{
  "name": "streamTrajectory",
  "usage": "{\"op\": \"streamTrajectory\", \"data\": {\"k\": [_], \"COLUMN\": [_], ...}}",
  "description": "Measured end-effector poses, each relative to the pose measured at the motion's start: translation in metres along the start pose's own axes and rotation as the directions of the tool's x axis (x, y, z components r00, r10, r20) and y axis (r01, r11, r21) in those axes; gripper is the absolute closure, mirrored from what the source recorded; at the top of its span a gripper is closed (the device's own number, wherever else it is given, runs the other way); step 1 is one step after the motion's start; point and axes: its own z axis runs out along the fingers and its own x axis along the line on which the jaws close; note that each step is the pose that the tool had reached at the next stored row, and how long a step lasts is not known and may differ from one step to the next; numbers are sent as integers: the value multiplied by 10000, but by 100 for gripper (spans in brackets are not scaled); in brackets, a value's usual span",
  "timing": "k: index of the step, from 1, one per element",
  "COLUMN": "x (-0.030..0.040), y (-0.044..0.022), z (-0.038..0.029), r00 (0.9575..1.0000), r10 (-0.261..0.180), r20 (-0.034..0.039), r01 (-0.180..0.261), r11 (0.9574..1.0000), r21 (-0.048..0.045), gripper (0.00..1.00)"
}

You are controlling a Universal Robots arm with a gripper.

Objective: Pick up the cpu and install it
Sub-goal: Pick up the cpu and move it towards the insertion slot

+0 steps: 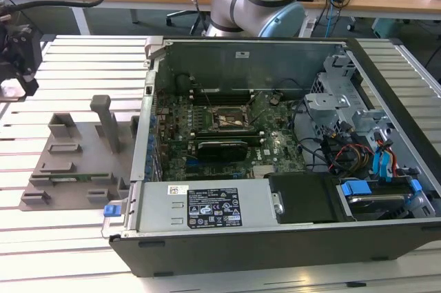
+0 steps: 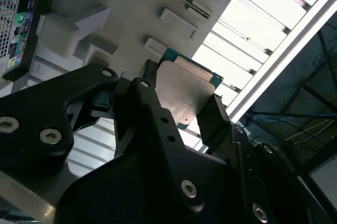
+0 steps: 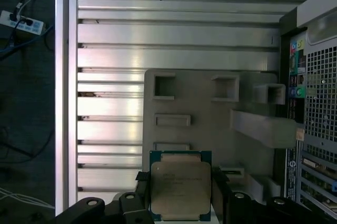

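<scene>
slatted aluminium bench [image 1: 76, 65], with cluttered desks and cables behind it – the arm's base stands at the far edge.

- hand [image 1: 17, 58] is at the exterior view's left edge, raised over the bench. whether it's touching anything down there, can't tell from that view.
- hand is pinching the cpu [image 3: 180, 184]. in both wrist views the black fingers [image 3: 218, 195] clamp it on two opposite edges, silvery lid facing the first wrist camera, green board edge showing round the lid.
- second wrist view has the same grip from the side: cpu [image 2: 187, 92] sits between the two finger tips [image 2: 151, 95], roughly square to them.
- below and just ahead of the hand is the grey fixture tray [image 3: 210, 129] with its rectangular pockets and posts. the cpu sits over the tray's edge region; whether it touches the tray, can't tell.
- past the tray from the hand is the open pc case [image 1: 241, 58], side off, lying flat on the bench.
- inside the case, well apart from the hand: motherboard [image 1: 176, 148], dark metal-framed socket [image 1: 231, 117] near its middle, and a long black card [image 1: 222, 148] just beside the socket.
- cpu is not in the socket – it's in the hand, on the tray side of the case.
</scene>
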Motion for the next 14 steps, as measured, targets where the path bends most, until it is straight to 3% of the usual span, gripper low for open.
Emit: {"op": "streamTrajectory", "data": {"k": [11, 14], "x": [-2, -2], "y": [-3, -3], "z": [-139, -144], "r00": [10000, 10000], "r10": [-1, 0], "r20": [0, 2], "r01": [1, 0], "r11": [10000, 10000], "r21": [26, 20], "gripper": [45, 45]}}
